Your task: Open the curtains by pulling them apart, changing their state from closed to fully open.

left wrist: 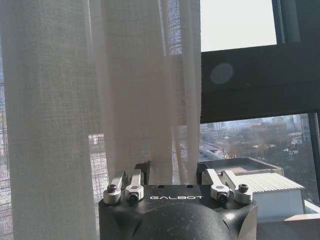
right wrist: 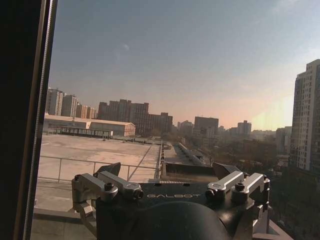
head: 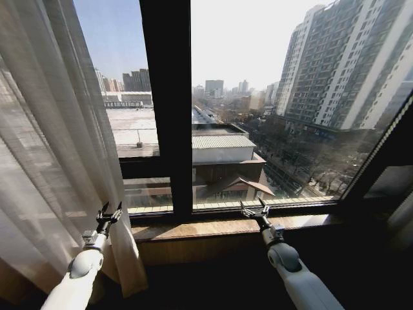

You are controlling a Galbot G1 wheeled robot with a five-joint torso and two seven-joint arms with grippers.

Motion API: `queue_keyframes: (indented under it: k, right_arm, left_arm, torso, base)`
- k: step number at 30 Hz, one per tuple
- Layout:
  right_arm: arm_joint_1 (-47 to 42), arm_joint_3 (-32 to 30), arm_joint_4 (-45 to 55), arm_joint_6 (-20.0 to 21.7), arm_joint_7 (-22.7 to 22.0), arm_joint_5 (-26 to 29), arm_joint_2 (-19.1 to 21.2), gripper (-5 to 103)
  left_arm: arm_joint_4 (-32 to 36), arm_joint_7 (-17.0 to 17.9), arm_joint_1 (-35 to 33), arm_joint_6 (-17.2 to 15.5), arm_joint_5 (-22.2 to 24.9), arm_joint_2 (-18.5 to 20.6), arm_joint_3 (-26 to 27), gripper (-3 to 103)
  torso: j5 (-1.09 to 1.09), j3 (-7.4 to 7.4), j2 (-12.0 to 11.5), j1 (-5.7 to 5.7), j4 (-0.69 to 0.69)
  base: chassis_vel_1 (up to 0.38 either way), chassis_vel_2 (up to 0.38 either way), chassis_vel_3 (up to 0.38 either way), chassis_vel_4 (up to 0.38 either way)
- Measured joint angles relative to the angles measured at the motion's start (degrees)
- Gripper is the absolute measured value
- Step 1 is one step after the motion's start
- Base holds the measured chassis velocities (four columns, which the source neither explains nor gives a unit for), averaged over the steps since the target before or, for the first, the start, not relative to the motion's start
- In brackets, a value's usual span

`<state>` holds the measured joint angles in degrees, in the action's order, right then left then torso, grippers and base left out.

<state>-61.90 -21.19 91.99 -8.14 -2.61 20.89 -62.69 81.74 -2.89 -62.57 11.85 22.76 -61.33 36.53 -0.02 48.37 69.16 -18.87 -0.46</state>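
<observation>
A: So where are the curtains (head: 58, 148) at?

B: Left panel's bunched at the window's left side, glass mostly bare. Left gripper (head: 108, 214) sits right at its inner edge, jaws closing on it. Right gripper (head: 255, 210) hovers over the sill (head: 226, 226), jaws released.

A: Step?

B: Looks like the tail end of pulling apart. Next I'd check the right panel; only a sliver shows at the right edge.

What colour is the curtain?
Sheer white, creamy in the folds; the curtain shows best in the left wrist view.
</observation>
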Motion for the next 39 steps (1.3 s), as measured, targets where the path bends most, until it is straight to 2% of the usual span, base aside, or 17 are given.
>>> queue_keyframes:
  k: [4,6,9,10,11,12,14,29,39]
  right_arm:
    - [0.0,0.0,0.01,0.0,0.0,0.0,0.0,100]
    - [0.0,0.0,0.0,0.0,0.0,0.0,0.0,100]
    - [0.0,0.0,0.0,0.0,0.0,0.0,0.0,100]
    - [0.0,0.0,0.0,0.0,0.0,0.0,0.0,100]
    - [0.0,0.0,0.0,0.0,0.0,0.0,0.0,100]
    - [0.0,0.0,0.0,0.0,0.0,0.0,0.0,100]
    - [0.0,0.0,0.0,0.0,0.0,0.0,0.0,100]
    - [0.0,0.0,0.0,0.0,0.0,0.0,0.0,100]
    - [0.0,0.0,0.0,0.0,0.0,0.0,0.01,100]
  left_arm:
    - [0.85,0.56,-0.26,-1.2,0.67,0.03,0.09,29]
    - [0.92,0.69,-0.3,-1.27,0.76,0.05,0.11,29]
    - [0.99,1.4,-0.5,-1.34,1.23,0.2,0.25,12]
    - [0.98,1.46,-0.59,-1.3,1.32,0.27,0.39,12]
    - [0.95,1.47,-0.72,-1.21,1.36,0.38,0.55,8]
    - [0.95,1.47,-0.72,-1.21,1.36,0.38,0.55,8]
    - [0.9,1.52,-0.98,-1.12,1.39,0.54,0.85,1]
    - [0.44,1.65,-1.11,-0.91,1.72,0.71,1.5,0]
    - [0.02,1.67,-1.04,-0.47,1.55,0.43,1.77,0]
  torso:
    - [0.0,0.0,0.0,0.0,0.0]
    - [0.0,0.0,0.0,0.0,0.0]
    - [0.0,0.0,0.0,0.0,0.0]
    - [0.0,0.0,0.0,0.0,0.0]
    - [0.0,0.0,0.0,0.0,0.0]
    - [0.0,0.0,0.0,0.0,0.0]
    - [0.0,0.0,0.0,0.0,0.0]
    - [0.01,0.0,0.0,0.0,-0.01]
    - [0.0,0.0,0.0,0.0,-0.01]
  base:
    - [0.0,0.0,0.0,0.0]
    - [0.0,0.0,0.0,0.0]
    - [0.0,0.0,0.0,0.0]
    - [0.0,0.0,0.0,0.0]
    - [0.0,0.0,0.0,0.0]
    - [0.0,0.0,0.0,0.0]
    - [0.0,0.0,0.0,0.0]
    - [0.021,0.022,-0.023,-0.018]
    - [0.172,0.199,-0.167,-0.204]
